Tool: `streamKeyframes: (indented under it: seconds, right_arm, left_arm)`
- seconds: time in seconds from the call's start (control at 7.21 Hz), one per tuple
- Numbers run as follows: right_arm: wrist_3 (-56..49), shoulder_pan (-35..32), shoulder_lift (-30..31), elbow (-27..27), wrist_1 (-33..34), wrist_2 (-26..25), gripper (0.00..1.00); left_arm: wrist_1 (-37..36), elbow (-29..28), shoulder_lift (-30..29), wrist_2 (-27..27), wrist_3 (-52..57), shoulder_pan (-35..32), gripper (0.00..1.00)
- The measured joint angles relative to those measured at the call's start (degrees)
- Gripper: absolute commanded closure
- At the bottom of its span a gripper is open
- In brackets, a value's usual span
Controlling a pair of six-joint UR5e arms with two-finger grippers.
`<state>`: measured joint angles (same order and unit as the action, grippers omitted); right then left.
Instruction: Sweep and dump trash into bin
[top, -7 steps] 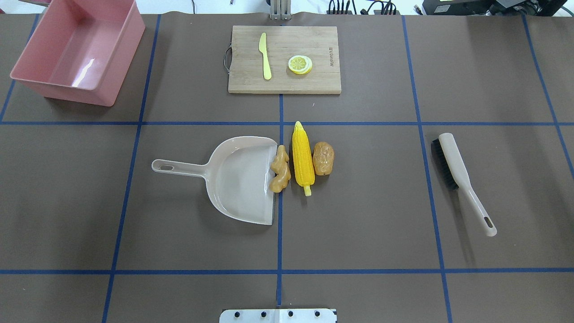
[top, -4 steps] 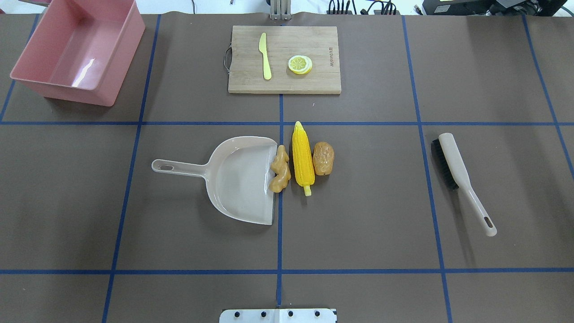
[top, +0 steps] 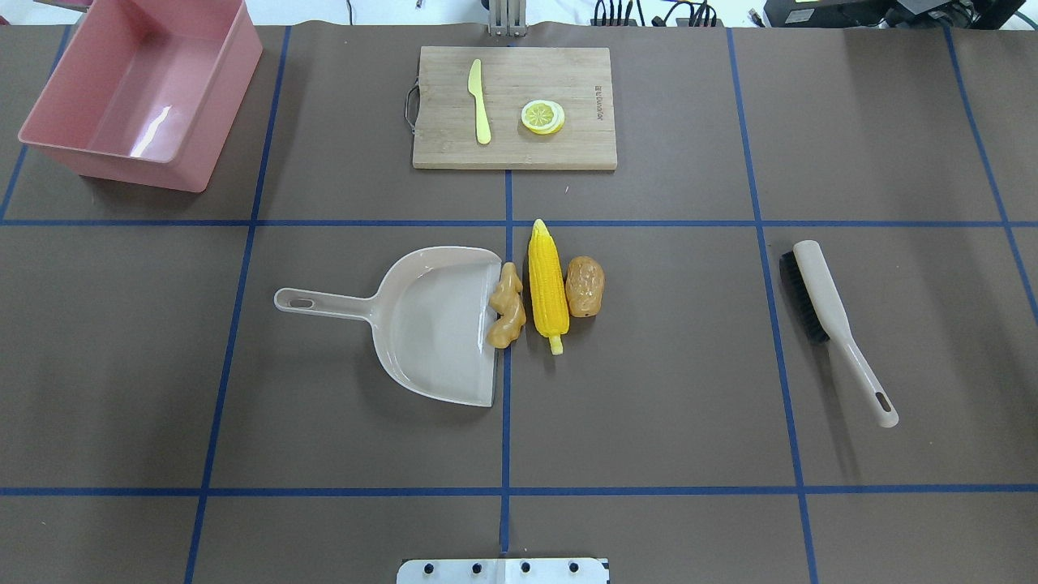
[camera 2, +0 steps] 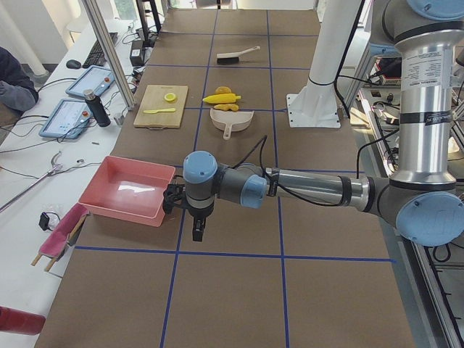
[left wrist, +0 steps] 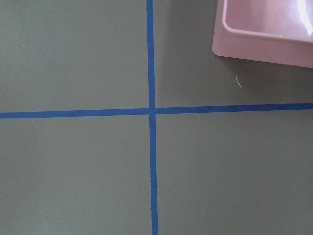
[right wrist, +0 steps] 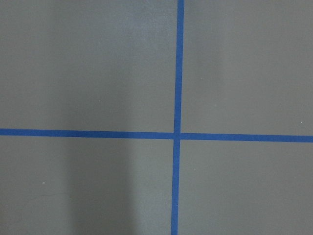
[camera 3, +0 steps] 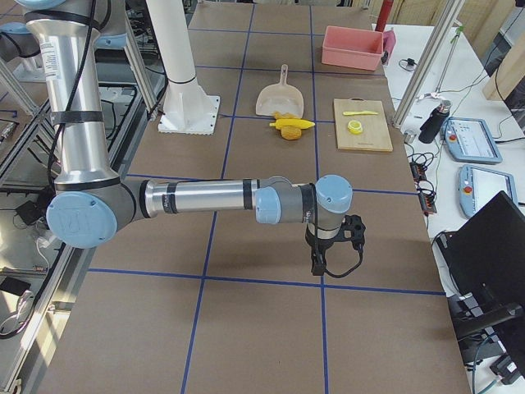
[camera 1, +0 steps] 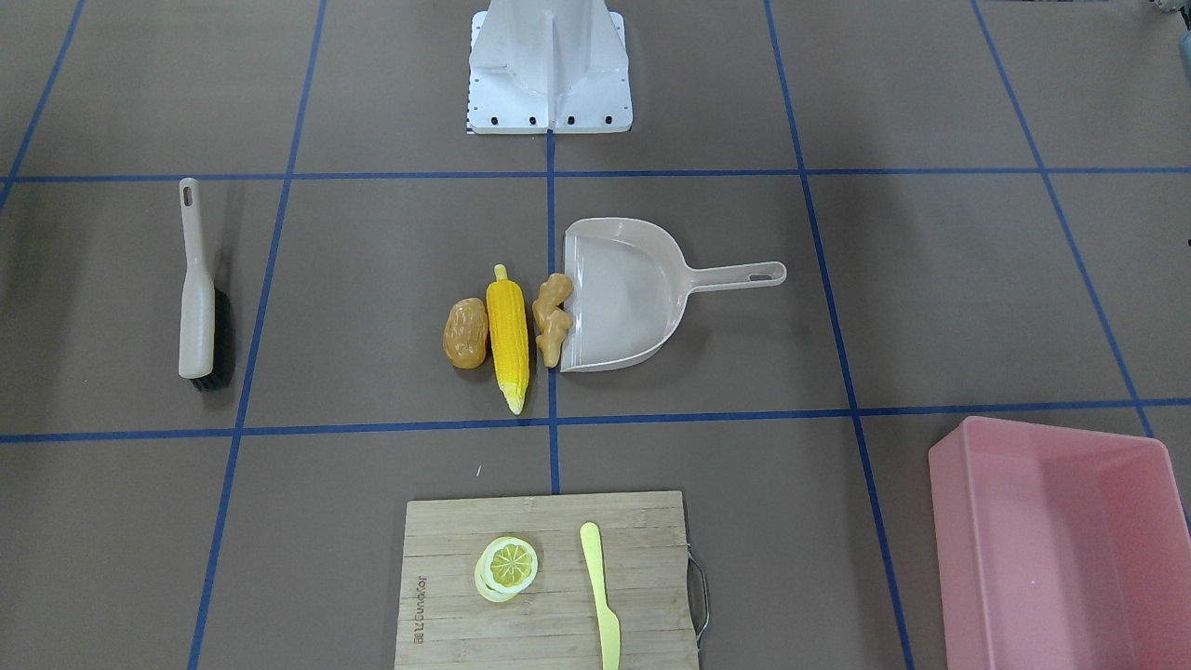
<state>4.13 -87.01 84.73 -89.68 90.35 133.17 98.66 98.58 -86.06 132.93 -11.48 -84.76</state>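
Beside the bin (camera 2: 116, 210), the left gripper (camera 2: 197, 230) was held pointing down on a level, outstretched arm; the right gripper (camera 3: 318, 264) was posed likewise. Jaw states could not be told. Ginger (top: 507, 307), corn (top: 547, 284) and potato (top: 585, 286) were laid at the dustpan (top: 430, 324) mouth. Lettering on the board (top: 568, 146) was illegible.

A bench (top: 892, 122) covered in brown sheeting carries a grid of blue tape lines (top: 505, 438). Beside it stands a white table (camera 2: 29, 181) with two tablets (camera 2: 67, 118). Metal frame posts (camera 2: 109, 51) rise between them. A dark monitor (camera 3: 492, 254) stands near one end.
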Motion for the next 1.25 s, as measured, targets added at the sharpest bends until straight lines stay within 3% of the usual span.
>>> streamKeyframes:
  seconds: [0.83, 1.25]
  right_arm:
    - [-0.05, -0.14, 0.35, -0.62, 0.04, 1.52, 0.0]
    - [5.47, 1.05, 0.83, -8.2, 0.34, 3.04, 0.0]
  left_arm:
    - [0.02, -0.18, -0.07, 0.06, -0.02, -0.2, 0.01]
    - [-0.22, 1.53, 0.04, 0.74, -0.08, -0.4, 0.01]
